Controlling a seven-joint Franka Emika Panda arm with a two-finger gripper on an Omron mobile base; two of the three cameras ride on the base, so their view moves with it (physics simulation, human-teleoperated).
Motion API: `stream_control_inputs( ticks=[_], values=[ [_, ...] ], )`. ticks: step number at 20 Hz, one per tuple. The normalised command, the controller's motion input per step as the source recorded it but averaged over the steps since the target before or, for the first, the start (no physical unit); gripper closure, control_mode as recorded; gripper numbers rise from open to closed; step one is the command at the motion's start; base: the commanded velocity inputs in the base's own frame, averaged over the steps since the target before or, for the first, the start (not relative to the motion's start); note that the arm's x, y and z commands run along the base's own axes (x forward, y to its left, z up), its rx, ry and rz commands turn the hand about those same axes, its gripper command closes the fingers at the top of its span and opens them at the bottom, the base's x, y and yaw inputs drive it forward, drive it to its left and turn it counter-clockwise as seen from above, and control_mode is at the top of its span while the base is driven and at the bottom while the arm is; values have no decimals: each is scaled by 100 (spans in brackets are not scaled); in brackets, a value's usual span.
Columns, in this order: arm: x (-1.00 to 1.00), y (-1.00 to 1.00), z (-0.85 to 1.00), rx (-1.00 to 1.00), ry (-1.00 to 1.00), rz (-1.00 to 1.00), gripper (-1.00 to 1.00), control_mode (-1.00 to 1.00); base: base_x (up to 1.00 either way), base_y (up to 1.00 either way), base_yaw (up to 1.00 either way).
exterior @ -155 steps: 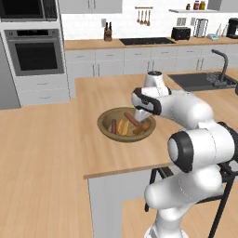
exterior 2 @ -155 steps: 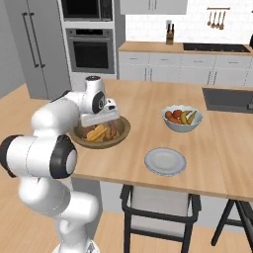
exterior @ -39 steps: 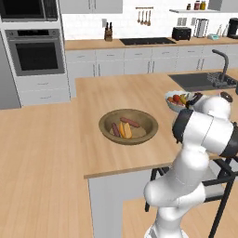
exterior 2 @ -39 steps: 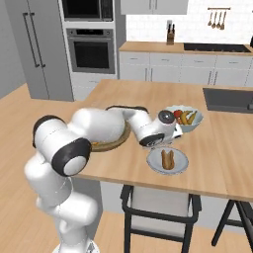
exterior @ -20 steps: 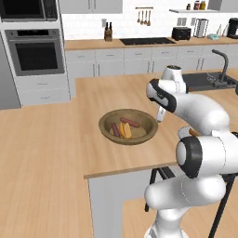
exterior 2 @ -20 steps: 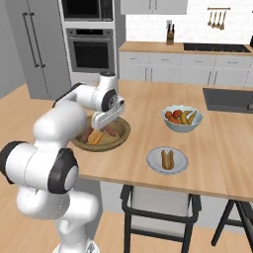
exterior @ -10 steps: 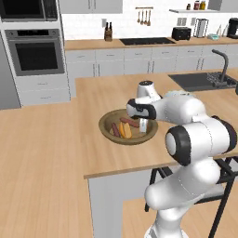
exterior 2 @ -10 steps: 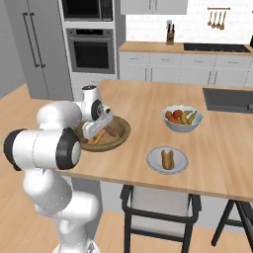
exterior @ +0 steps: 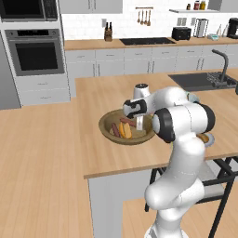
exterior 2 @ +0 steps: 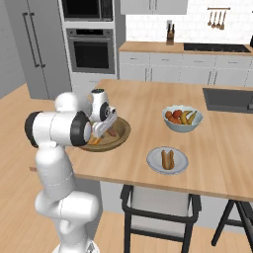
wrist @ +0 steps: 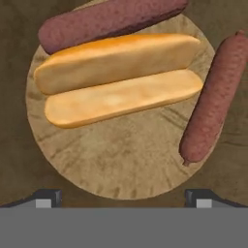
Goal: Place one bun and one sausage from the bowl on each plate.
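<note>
The wide, shallow brown wooden bowl (exterior: 126,127) sat on the pale wooden worktop (exterior: 97,148) towards its front-left corner, holding a split golden bun (wrist: 118,77) and two reddish-brown sausages, one above the bun (wrist: 109,22) and one beside it (wrist: 213,99). The pincer (wrist: 123,197) hung directly over the bowl, jaws spread wide and empty. The bun lay just ahead of the fingertips, off their centre line, so a straight descent risked closing on bare wood or nudging the nearer sausage aside.
</note>
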Motion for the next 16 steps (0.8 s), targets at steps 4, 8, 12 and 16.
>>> stream_control_inputs(
  ticks=[4,8,12,16],
  values=[
    [81,8,-41,0,0,0,-100,-100,0,0,0],
    [66,-9,-49,0,0,1,-100,-100,0,0,0],
    [49,0,-54,0,0,0,-100,-100,0,0,0],
    [37,0,-59,0,1,0,-100,-100,0,0,0]
  ],
)
